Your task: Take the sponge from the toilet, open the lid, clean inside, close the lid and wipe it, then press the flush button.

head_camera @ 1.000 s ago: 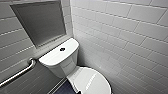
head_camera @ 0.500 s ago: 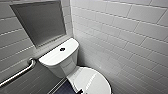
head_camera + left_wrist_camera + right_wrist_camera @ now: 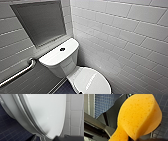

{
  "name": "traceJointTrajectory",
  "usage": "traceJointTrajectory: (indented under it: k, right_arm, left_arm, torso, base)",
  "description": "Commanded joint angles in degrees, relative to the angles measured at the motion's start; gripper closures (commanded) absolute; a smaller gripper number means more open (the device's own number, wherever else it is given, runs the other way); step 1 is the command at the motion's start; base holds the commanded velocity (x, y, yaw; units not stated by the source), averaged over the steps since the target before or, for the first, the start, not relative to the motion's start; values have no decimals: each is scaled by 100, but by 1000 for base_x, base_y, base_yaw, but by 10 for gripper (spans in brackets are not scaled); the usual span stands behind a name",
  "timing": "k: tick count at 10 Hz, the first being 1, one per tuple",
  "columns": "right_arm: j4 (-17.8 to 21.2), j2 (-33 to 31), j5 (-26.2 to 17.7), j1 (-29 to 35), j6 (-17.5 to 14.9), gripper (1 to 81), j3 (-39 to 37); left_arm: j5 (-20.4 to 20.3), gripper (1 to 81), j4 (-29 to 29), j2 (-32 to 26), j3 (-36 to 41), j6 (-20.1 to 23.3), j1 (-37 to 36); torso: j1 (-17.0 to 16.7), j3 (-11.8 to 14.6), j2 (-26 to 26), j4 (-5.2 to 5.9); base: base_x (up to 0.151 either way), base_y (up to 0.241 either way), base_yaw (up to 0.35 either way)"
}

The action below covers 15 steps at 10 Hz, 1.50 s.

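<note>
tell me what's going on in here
A robot is facing a white toilet in a tiled bathroom. The lid is down, and the left wrist camera looks closely along it. The right end effector appears to be pinching the orange sponge, held up above the dark floor tiles. The flush button sits on the tank top with nothing near it.

We see the toilet, lid down, at five o'clock. Its flush button sits mid-tank, a grab bar at eight o'clock.
</note>
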Motion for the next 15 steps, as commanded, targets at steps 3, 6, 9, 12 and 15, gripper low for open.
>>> traceJointTrajectory:
  k: [3, 6, 9, 12, 15]
  right_arm:
    - [-50, -202, -361, -22, 12, 811, 58]
    - [-50, -193, -361, -4, 21, 811, 58]
    - [-50, -193, -361, -30, 21, 811, 49]
    - [-50, -176, -361, -39, 21, 811, 49]
    - [-50, -149, -361, -40, 21, 811, 49]
  left_arm:
    - [248, 10, -31, 354, -332, -65, -562]
    - [239, 10, -31, 362, -323, -65, -597]
    - [239, 10, -31, 362, -314, -65, -614]
    - [169, 10, -40, 328, -253, -205, -676]
    - [169, 10, -40, 398, -402, -267, -694]
  torso:
    - [0, 0, 0, 2]
    - [0, 0, 0, 0]
    - [0, 0, 0, 2]
    - [0, 0, 0, 0]
    - [0, 0, 0, 2]
  base:
    - [0, 0, 0]
    - [0, 0, 0]
    - [0, 0, 0]
    - [0, 0, 0]
    - [0, 0, 0]
